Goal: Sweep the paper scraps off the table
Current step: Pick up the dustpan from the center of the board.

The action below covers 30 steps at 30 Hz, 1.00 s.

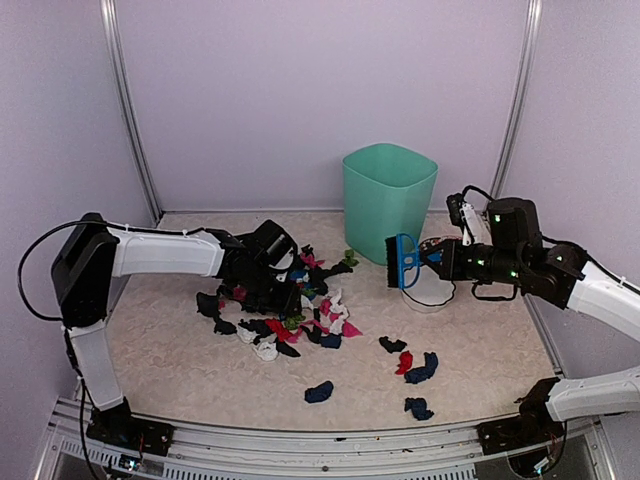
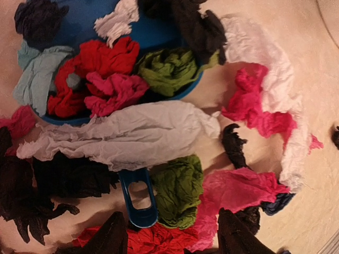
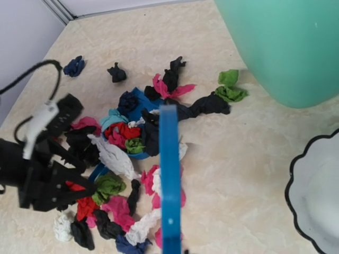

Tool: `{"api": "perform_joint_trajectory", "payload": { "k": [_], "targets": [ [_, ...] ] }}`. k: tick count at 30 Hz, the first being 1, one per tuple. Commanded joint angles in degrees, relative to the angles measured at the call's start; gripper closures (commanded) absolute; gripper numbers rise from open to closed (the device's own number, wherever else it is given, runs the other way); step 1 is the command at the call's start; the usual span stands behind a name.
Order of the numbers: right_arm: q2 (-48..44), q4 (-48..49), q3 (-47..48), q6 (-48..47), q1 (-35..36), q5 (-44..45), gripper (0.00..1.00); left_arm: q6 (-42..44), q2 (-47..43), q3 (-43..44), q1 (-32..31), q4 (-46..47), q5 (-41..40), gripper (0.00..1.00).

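The bin (image 1: 388,200), teal and open-topped, stands upright at the far edge of the table (image 1: 180,360), right of centre. The bowl (image 1: 432,296), white with a black scalloped rim, sits just in front of it, toward the right edge. The brush (image 1: 403,262), blue with dark bristles, is held up in my right gripper, just left of the bowl. The dustpan (image 2: 85,16), blue, lies near the table's centre; its handle (image 2: 139,203) has an oblong hole.

left arm (image 1: 160,252): mine, reaches right, held low, wrist tipped down
left tool (image 2: 175,237): my fingers apart, pointing down
right arm (image 1: 605,297): mine, forearm stretched left, roughly level
right tool (image 1: 422,260): clamped on blue brush (image 1: 403,261), held up
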Motion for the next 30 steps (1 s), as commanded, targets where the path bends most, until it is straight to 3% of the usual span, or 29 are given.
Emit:
{"api": "perform_joint_trajectory", "payload": {
  "k": [1,13,23,26,30],
  "targets": [
    [0.1,0.0,-0.1,-0.9,-0.6,0.9,1.00,-4.8,3.3,4.0,-1.4,-3.3,-6.1,0.43],
    [0.4,-0.1,-0.1,-1.8,-0.6,1.3,1.00,-6.8,8.1,7.5,-1.5,-3.9,-9.4,0.43],
    [-0.3,-0.6,-0.7,-1.7,-0.6,1.8,1.00,-7.0,10.3,7.6,0.1,-2.7,-9.2,0.49],
    [-0.3,-0.6,-0.6,-1.8,-0.6,1.9,1.00,-6.7,10.5,7.7,0.7,-2.4,-8.6,0.54],
    [-0.4,-0.6,-0.6,-1.7,-0.6,1.9,1.00,-6.1,10.1,8.3,0.9,-2.6,-8.4,0.72]
  ]
}}
